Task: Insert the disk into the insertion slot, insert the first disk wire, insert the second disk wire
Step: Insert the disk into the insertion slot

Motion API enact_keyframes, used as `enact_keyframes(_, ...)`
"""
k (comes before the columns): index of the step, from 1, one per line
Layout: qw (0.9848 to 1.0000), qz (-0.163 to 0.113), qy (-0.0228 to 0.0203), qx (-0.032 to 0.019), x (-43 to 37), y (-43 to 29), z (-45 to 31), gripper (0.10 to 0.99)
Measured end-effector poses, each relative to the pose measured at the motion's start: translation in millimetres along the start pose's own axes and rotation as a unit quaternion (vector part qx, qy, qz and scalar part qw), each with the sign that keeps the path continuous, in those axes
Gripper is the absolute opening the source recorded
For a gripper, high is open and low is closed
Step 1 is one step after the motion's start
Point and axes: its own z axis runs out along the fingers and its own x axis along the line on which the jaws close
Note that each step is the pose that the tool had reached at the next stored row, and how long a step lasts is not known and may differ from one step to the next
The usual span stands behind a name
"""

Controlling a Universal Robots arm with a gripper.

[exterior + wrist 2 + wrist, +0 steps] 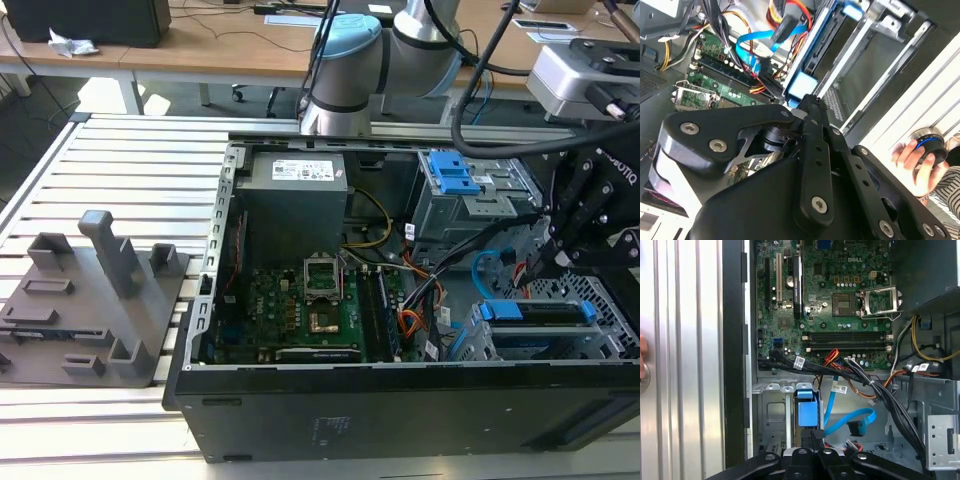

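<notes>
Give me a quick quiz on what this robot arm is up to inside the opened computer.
1. What is the gripper nearest to? A: the disk. B: the power supply. C: the processor socket.
2. Fill in: the loose flat cable inside the computer case is coloured ____.
3. True or false: the disk lies outside the computer case.
Key: 1 A; 2 blue; 3 false.

I see the disk (535,312) sitting in the insertion slot (610,318) at the exterior view's right of the open computer case (400,410). The gripper (537,262) hangs just above it, near a blue cable (483,268).
</notes>
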Motion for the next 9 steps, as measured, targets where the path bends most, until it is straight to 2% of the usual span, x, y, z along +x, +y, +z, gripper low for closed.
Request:
enact_keyframes(6,1.0,0.0,0.0001,-0.0028,-0.6,-15.5,0.2,0.106)
enact_keyframes(9,1.0,0.0,0.0001,-0.0028,-0.6,-16.5,3.5,0.106)
